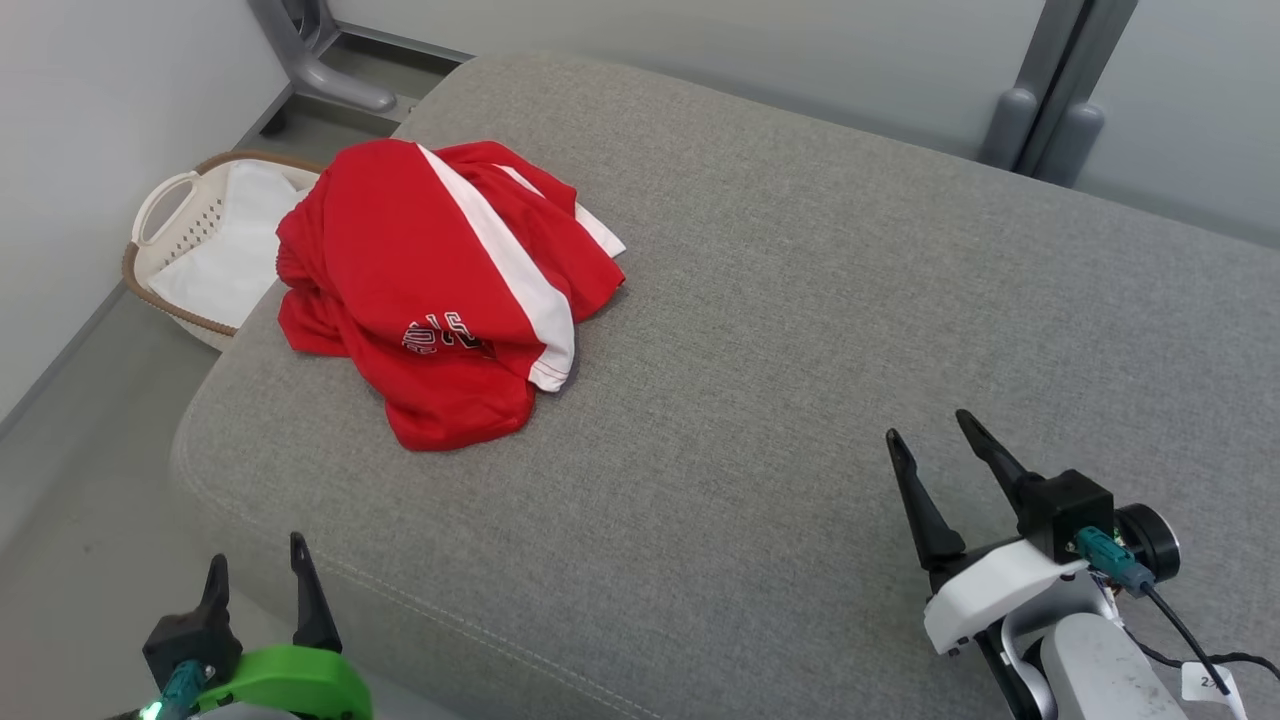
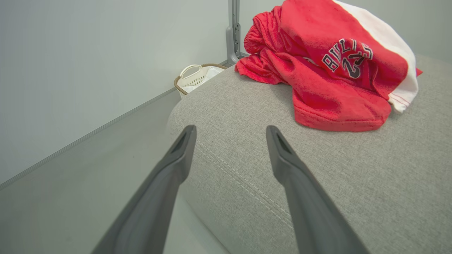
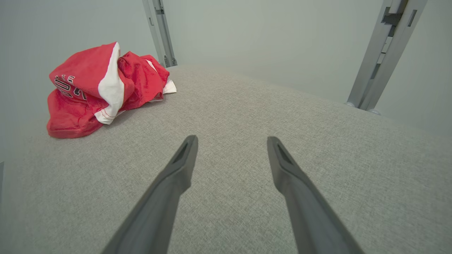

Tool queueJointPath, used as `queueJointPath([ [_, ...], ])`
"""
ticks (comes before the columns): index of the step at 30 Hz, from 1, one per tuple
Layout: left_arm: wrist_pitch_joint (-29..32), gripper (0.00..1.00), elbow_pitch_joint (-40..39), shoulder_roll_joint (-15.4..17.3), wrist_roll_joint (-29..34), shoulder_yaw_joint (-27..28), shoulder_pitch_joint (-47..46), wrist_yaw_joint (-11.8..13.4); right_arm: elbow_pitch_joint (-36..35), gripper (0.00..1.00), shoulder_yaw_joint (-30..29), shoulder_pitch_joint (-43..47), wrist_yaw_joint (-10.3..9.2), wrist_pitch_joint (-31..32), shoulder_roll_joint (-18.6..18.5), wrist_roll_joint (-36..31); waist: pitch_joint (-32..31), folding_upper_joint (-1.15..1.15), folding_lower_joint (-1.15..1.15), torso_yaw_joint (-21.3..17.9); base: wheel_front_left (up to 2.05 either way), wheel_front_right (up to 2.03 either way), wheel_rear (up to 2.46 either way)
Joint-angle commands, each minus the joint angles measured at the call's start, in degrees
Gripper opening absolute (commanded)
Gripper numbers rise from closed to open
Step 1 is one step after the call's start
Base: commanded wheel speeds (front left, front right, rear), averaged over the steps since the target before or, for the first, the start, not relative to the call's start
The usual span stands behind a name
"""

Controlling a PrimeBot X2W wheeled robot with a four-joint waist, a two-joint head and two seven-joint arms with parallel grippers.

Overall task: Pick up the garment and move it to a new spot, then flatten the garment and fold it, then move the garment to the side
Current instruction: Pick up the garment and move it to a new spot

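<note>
While the crumpled red jersey garment with white side stripes [image 1: 430, 290] lies heaped near the far left corner of the padded grey fabric worktop [image 1: 800, 300], the first step, the pick-up, looks not yet begun.

In the head view the left end effector [image 1: 256, 560] hangs by the near left corner and the right end effector [image 1: 932, 440] over the near right. Both are spread wide, empty and well apart from the cloth. A white plastic laundry basket [image 1: 170, 215] stands on the floor beside the garment's corner.

The left wrist view puts the garment [image 2: 328, 70] ahead and to the right of that arm's wide-apart fingers, with nothing between them.

The right wrist view shows the garment [image 3: 88, 95] off to the left, its own fingers fully apart above bare fabric.

Next, an arm must reach the garment and close on a fold.
</note>
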Motion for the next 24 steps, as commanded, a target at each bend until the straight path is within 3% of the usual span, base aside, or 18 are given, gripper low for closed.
queueJointPath([
  [1, 0.02, 1.0, 0.46, 0.22, -0.55, -0.28, -1.97, -0.77, -0.41, 1.0, -0.54, -0.04, -0.06, -0.27, -0.75, -0.51, 0.98, 0.0, 0.0, 0.08, 0.0, 0.0, 0.0],
  [15, 0.03, 1.0, 7.87, 0.68, -0.26, 3.29, -23.14, -6.1, -3.99, 1.0, 1.83, -5.39, -0.06, -0.27, -5.26, -1.26, 13.2, 0.0, 0.0, -6.42, 0.0, 0.0, 0.0],
  [24, 0.03, 1.0, 18.6, 3.44, -1.15, 7.89, -34.6, -7.05, -5.16, 1.0, 2.92, -8.25, -0.06, -0.27, -6.65, -1.34, 18.91, 0.0, 0.0, -10.13, 0.0, 0.0, 0.0],
])
